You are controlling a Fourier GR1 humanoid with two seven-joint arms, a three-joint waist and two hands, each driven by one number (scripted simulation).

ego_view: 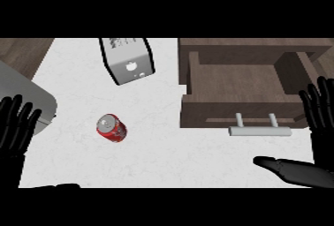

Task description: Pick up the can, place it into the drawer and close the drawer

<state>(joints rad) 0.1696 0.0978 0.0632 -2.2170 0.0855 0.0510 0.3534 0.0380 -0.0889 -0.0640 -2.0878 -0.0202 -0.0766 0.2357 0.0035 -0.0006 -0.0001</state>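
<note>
Right hand (317, 170) and left hand (13, 129) empty, task not yet begun
Both rest at the view's sides, fingers straight and apart; the red can (111, 128) lies on the white counter (163, 156), well left of the open drawer (235, 84), so picking, placing and closing all remain

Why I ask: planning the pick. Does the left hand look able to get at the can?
Probably yes. The left hand is open at the view's left edge, and only bare counter shows between it and the can.
</note>
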